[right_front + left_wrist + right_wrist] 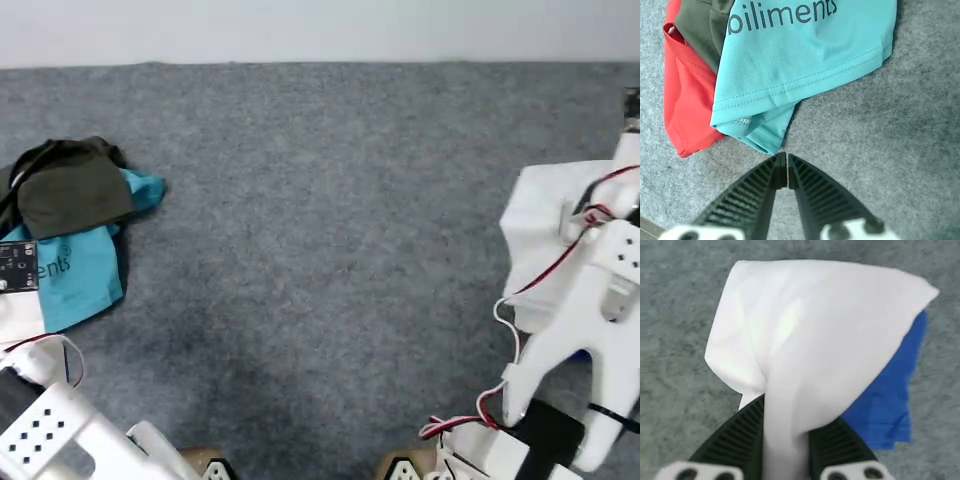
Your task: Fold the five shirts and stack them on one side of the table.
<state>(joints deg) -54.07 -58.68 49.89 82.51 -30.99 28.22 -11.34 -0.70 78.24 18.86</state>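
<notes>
Two heaps of shirts lay well apart on the grey surface (320, 250), one toward each side, with a wide stretch of it between them and its far edge meeting a pale wall (320, 30). At the left edge an olive shirt (70, 190) sat bunched on top of a teal shirt (75, 275). In the left wrist view a red shirt (685, 100) lay partly under the olive one and beside the teal hem. The left fingers (757, 187) were pressed together with nothing between them, their tips just short of that teal hem. Near the right edge the right fingers (737, 437) were clamped on a fold of a white shirt (815, 325), which draped over a blue shirt (890, 405) lying on the surface. From above, the right arm (590, 300) covered part of the white cloth.
</notes>
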